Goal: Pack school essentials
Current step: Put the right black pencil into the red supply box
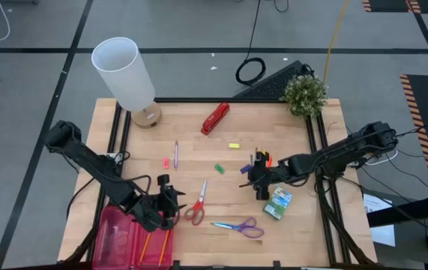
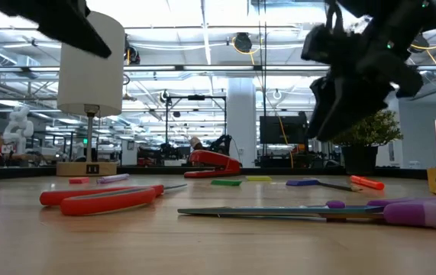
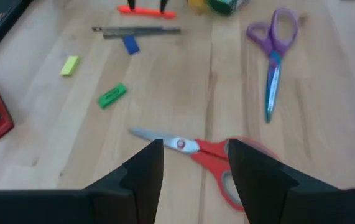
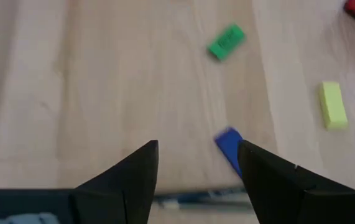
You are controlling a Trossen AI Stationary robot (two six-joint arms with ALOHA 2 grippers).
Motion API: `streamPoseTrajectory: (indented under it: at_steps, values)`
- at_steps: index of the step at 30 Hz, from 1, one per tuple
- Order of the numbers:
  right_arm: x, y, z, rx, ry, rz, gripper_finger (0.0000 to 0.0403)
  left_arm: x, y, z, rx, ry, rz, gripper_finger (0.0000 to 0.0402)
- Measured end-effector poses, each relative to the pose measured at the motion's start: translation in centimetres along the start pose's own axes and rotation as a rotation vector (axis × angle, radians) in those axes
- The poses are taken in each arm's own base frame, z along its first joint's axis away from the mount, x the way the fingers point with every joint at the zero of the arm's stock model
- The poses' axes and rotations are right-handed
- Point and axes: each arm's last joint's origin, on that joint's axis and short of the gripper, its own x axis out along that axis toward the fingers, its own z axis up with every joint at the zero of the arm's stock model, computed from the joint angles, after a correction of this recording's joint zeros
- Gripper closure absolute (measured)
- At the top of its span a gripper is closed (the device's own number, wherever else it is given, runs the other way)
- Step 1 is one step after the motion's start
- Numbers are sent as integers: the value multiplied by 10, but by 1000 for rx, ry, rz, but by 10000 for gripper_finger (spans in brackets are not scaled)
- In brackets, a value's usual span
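Hovering at lower left of the overhead frame, the left gripper [image 1: 170, 201] holds its fingers part open and empty beside the red-handled scissors [image 1: 197, 205], next to a pink bin [image 1: 116, 234] holding orange pencils [image 1: 154, 243]. Right of centre, the right gripper [image 1: 257, 177] hangs also part open above a blue eraser [image 4: 229, 148], near the crayon box [image 1: 277, 202]; purple-handled scissors [image 1: 240, 226] lie lower centre.

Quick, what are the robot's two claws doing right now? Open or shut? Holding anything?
Left gripper: open, empty, above the red-handled scissors.
Right gripper: open, empty, above the blue eraser.
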Motion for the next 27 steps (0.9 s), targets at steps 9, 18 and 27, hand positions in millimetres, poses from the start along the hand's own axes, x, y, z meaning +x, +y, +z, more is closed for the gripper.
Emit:
streamPoseTrajectory:
  at_steps: [9, 18, 27]
  values:
    - [14, -37, -18, 216, 95, -130, 193, 22, -7, -5, -3, 16, 21, 218]
    - [25, -66, -35, 669, 80, -218, 193, 24, -8, 0, -40, -20, 6, 218]
    - [28, -67, -39, 722, 109, -236, 193, 24, -9, 0, -28, -22, 5, 218]
